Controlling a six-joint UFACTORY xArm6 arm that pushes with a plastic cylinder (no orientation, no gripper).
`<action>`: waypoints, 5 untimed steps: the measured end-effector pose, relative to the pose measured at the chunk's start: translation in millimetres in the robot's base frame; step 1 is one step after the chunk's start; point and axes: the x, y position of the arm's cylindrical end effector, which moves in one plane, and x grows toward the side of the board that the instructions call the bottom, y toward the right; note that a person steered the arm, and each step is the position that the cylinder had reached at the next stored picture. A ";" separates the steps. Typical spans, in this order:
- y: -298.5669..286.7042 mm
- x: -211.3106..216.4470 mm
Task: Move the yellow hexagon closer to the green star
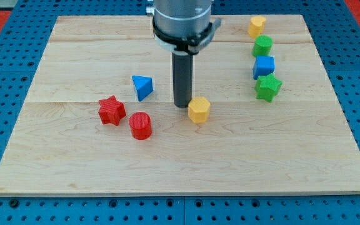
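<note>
We have no fingers, only our tip (181, 104), touching the yellow hexagon (199, 110) from the view's left. The green star (268, 87) remains well apart, so the push is mostly undone.

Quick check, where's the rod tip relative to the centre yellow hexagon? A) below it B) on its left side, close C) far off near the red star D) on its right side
B: my tip sits just at the view's left of the yellow hexagon, with the green star away at the view's right.
</note>
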 end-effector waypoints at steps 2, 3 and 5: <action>15.8 26.0; 31.2 28.5; 82.5 26.3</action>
